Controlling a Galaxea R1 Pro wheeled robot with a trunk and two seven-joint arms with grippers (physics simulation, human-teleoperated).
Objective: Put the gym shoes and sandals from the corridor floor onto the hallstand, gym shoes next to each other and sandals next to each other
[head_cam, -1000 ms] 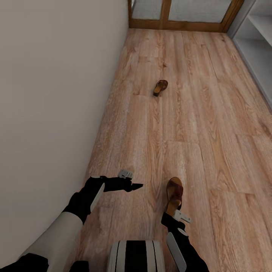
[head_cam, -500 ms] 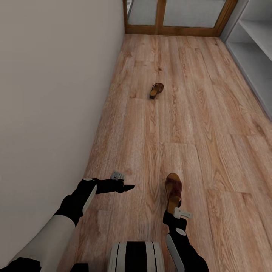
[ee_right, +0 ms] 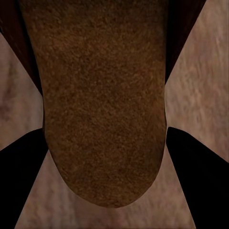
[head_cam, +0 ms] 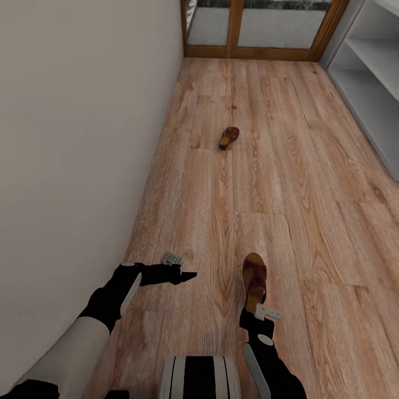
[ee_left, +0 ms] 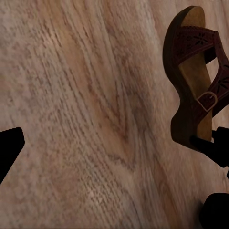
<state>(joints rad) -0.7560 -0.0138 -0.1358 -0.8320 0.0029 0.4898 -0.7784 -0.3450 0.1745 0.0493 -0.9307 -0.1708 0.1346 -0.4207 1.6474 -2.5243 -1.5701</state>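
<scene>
Right gripper (head_cam: 256,306): low in the head view, right of centre. Your black fingers (ee_right: 24,167) sit one on each side of the heel of the near sandal (head_cam: 255,280), closed against it. In the right wrist view each fingertip meets the footbed's edge, so they look clamped on it.

Near sandal: brown, tan footbed, dark straps. It is held above the corridor floor (head_cam: 310,221) in the lower centre-right of the head view, toe toward the top of the frame, heel at your right gripper. In the left wrist view its buckle and cut-out strap show at the right edge (ee_left: 198,90).

Left gripper (head_cam: 188,275): lower left of the head view, near the wall, fingers drawn to a dark point aimed toward the near sandal and holding nothing. How far apart the fingers stand you cannot tell.

Far sandal (head_cam: 228,137): upper centre of the head view, alone on the planks, well apart from the near one.

Wall (head_cam: 77,138): plain, pale, down the whole left side.

Door (head_cam: 260,25): wood-framed with glazed panels, across the top of the frame.

White shelf unit (head_cam: 371,66): upper right corner, open tiers, standing on the floor.
</scene>
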